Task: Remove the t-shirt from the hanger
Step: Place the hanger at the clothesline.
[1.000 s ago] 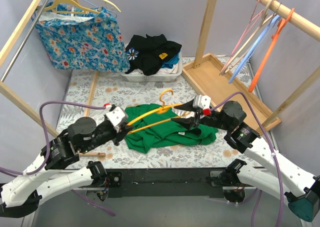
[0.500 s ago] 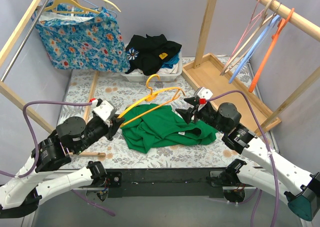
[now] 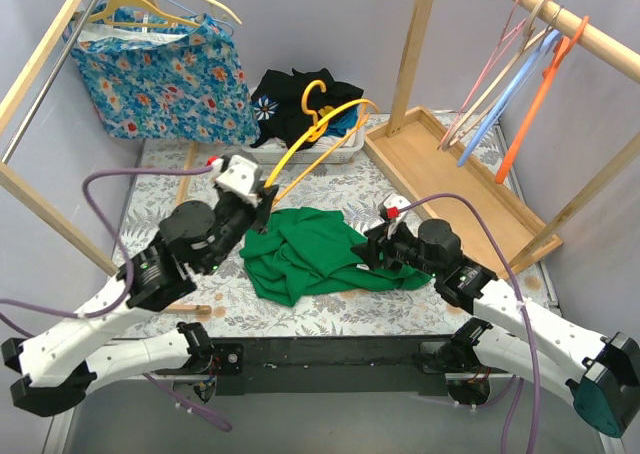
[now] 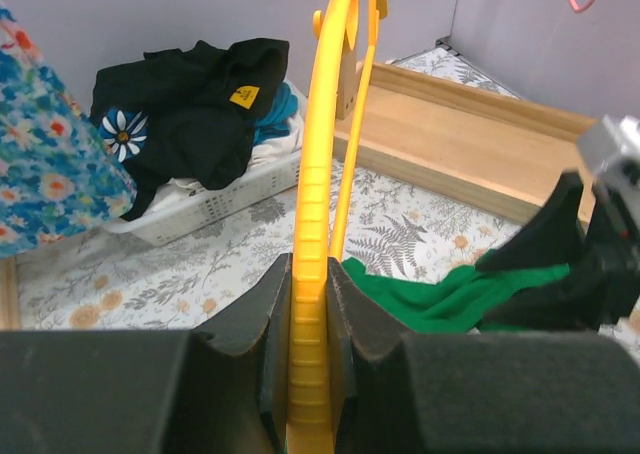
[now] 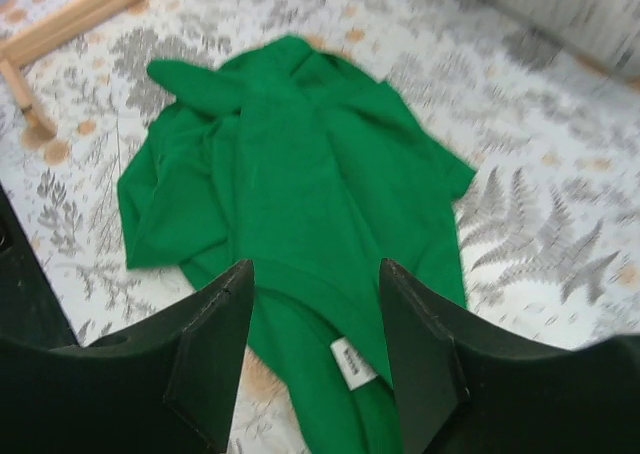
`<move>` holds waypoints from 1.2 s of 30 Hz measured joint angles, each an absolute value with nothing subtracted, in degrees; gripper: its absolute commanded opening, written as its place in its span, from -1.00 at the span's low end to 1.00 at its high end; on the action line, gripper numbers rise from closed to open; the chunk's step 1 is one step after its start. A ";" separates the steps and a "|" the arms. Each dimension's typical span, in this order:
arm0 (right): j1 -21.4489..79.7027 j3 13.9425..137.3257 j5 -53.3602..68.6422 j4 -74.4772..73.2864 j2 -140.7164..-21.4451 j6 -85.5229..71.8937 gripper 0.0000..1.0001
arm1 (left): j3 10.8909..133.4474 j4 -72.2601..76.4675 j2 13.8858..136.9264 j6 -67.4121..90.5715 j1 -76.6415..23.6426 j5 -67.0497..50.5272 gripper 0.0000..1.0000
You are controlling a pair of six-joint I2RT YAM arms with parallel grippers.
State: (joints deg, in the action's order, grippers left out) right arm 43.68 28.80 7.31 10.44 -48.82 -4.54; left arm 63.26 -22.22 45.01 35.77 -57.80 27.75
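Left tool point(image 4: 308, 284) clenched the yellow hanger point(image 4: 312, 174) aloft; the green t-shirt point(image 3: 300, 254) lay on the counter point(image 3: 400, 189) beneath the released right tool point(image 5: 315, 274).

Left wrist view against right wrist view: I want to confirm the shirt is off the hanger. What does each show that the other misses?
Left wrist only: the yellow hanger, bare, clamped in the left gripper, and the laundry basket. Right wrist only: a white label, below the open right gripper. Both: the green t-shirt on the floral tablecloth.
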 measured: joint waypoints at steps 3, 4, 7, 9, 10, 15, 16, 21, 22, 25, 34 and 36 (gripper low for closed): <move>43.68 25.34 8.73 10.50 -48.80 -6.66 0.15 | 64.49 -17.65 50.85 35.33 -57.80 28.21 -1.00; 43.70 24.49 9.21 10.44 -48.80 -7.29 0.15 | 64.86 -15.88 52.86 35.11 -57.80 28.18 -1.00; 44.05 22.83 10.59 10.44 -48.84 -8.93 0.15 | 65.43 -9.76 58.19 33.76 -57.82 28.05 -1.00; 44.56 22.70 11.27 10.57 -48.84 -9.54 0.14 | 66.57 -5.32 61.95 32.29 -57.82 28.03 -1.00; 44.82 22.70 11.53 10.76 -48.82 -9.80 0.14 | 68.05 -3.20 64.34 31.53 -57.82 28.05 -1.00; 45.69 22.59 12.23 11.38 -48.64 -10.46 0.14 | 77.06 7.07 77.06 28.05 -57.80 26.92 -1.00; 45.80 22.55 12.23 11.51 -48.58 -10.55 0.14 | 79.15 8.60 79.72 27.38 -57.80 26.39 -1.00; 45.89 21.61 12.38 12.25 -48.16 -10.70 0.14 | 86.91 13.85 89.52 25.41 -57.82 24.60 -1.00; 45.89 21.52 12.40 12.23 -48.16 -10.72 0.14 | 88.01 15.05 91.24 25.04 -57.80 24.34 -1.00; 45.93 21.52 12.62 12.60 -48.21 -10.74 0.13 | 91.00 18.17 95.85 23.88 -57.82 23.53 -1.00; 46.24 19.86 13.43 14.94 -48.49 -10.87 0.13 | 104.55 24.64 109.58 20.21 -57.82 20.95 -1.00; 46.26 19.57 13.47 14.98 -48.49 -11.00 0.13 | 108.55 24.86 112.53 19.55 -57.80 20.23 -1.00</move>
State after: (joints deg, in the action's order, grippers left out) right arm 46.26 19.57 13.47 14.98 -48.49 -11.00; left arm 108.55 24.86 112.53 19.55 -57.80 20.23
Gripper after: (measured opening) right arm 0.566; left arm 0.141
